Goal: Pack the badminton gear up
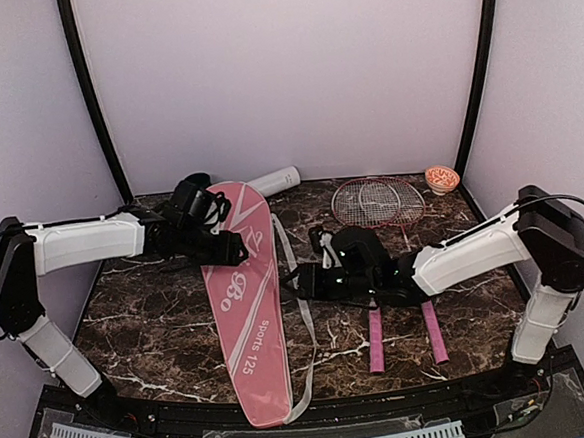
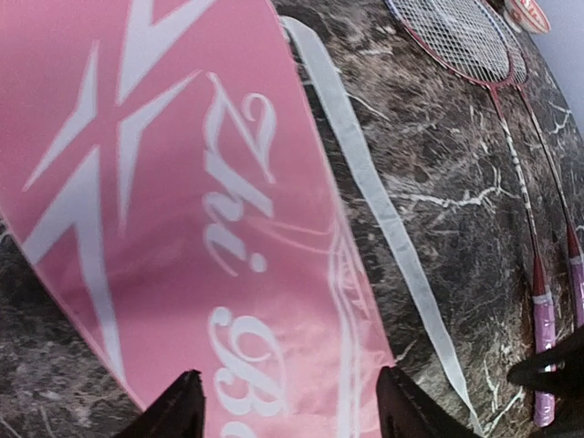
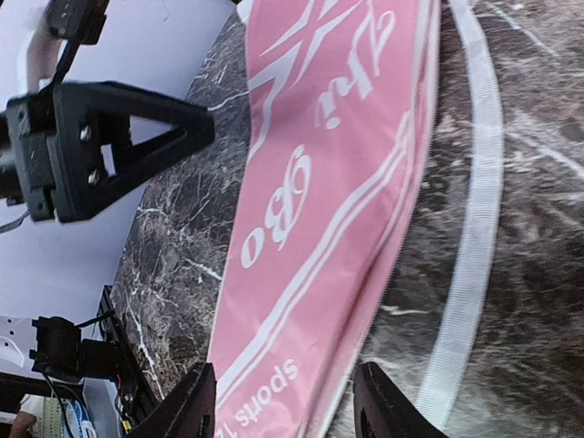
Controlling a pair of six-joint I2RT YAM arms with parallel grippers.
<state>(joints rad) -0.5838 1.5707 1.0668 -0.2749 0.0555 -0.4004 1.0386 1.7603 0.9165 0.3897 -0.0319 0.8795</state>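
The pink bag (image 1: 247, 322) lies flat, narrow end toward my bases. Both my jaws stand apart and empty: my right gripper (image 3: 283, 406) over its strap-side edge, my left gripper (image 2: 292, 406) above the lettering, likely to open it. The rackets (image 1: 376, 203) lie farther right, the white tube (image 1: 269, 180) at the back

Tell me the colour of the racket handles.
Pink handles; the top external view shows them best.
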